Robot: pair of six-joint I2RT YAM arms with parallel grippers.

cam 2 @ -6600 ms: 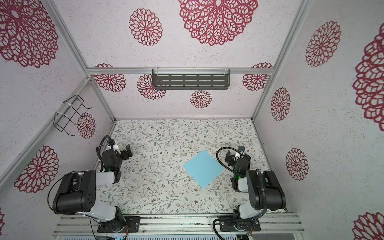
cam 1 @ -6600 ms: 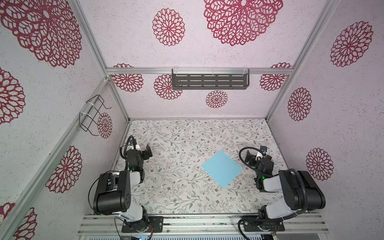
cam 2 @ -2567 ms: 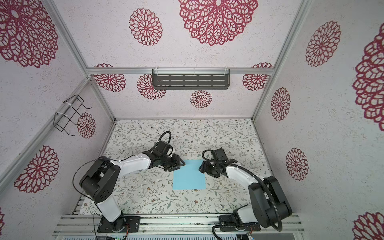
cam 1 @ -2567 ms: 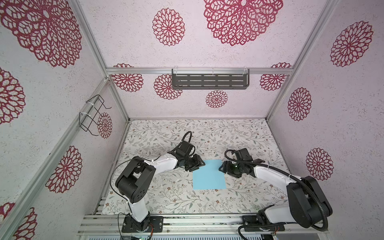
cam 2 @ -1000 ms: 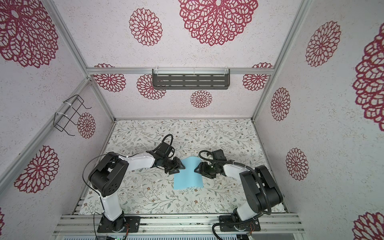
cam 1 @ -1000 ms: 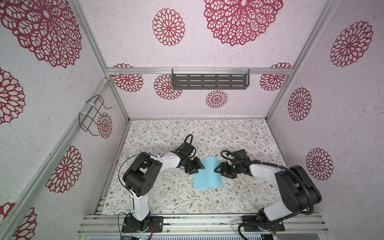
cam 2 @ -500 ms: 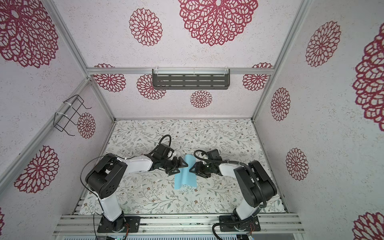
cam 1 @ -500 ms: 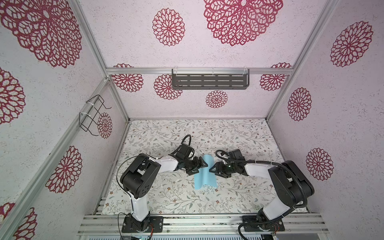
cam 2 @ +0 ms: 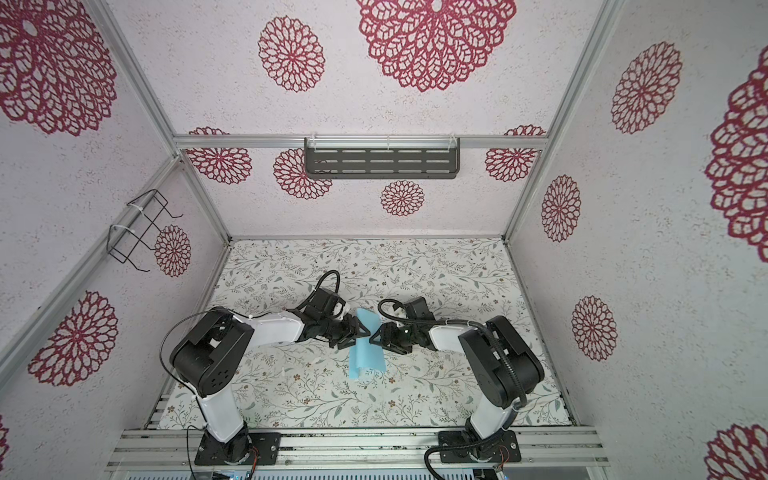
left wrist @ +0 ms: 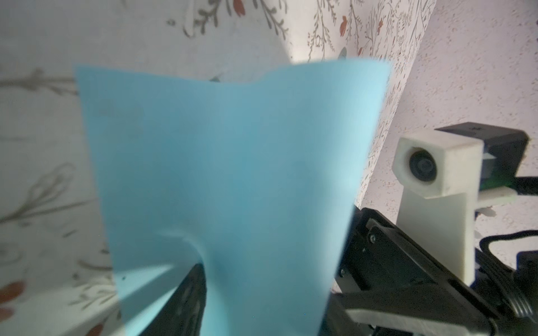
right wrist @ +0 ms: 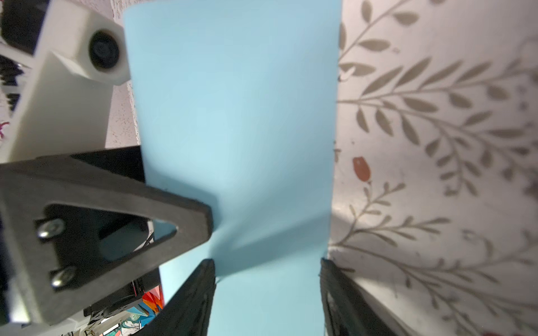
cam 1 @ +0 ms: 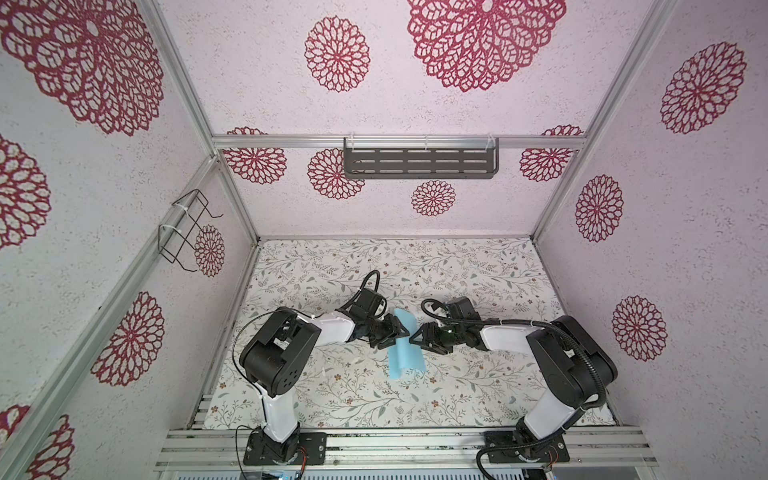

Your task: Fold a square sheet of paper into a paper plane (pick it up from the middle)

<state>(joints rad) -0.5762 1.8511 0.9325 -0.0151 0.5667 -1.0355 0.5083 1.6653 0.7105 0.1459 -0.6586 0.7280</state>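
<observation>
Right, status:
sheet: the square sheet of paper point(cam 1: 406, 356), light blue, sits at the middle of the floral mat point(cam 1: 478, 386). It is bowed up into a ridge running front to back over the mat, and its near end looks to rest on the mat.
left gripper: the left gripper point(cam 1: 392, 334) is at the mat's middle, on the sheet's left flank. One finger point(right wrist: 186, 209) presses the paper in the right wrist view. The jaws are about half open, though the sheet hides the second finger in the left wrist view.
right gripper: the right gripper point(cam 1: 417, 338) is at the mat's middle, on the right flank, facing the left one. Its fingers point(right wrist: 198, 296) stand apart with a band of paper across the gap, not pinched flat.
handling: judged very light and limp. It bows at a touch, probably slides on the mat, and keeps any crease.
grip point: the ridge at mid-sheet, as the task asks, with a thin pinch across both layers and low force.
risk: an uneven push skews the centre fold, and a hard squeeze leaves stray dents.
step: my read is that the first centre fold is in hand and no plane shape is formed yet.
</observation>
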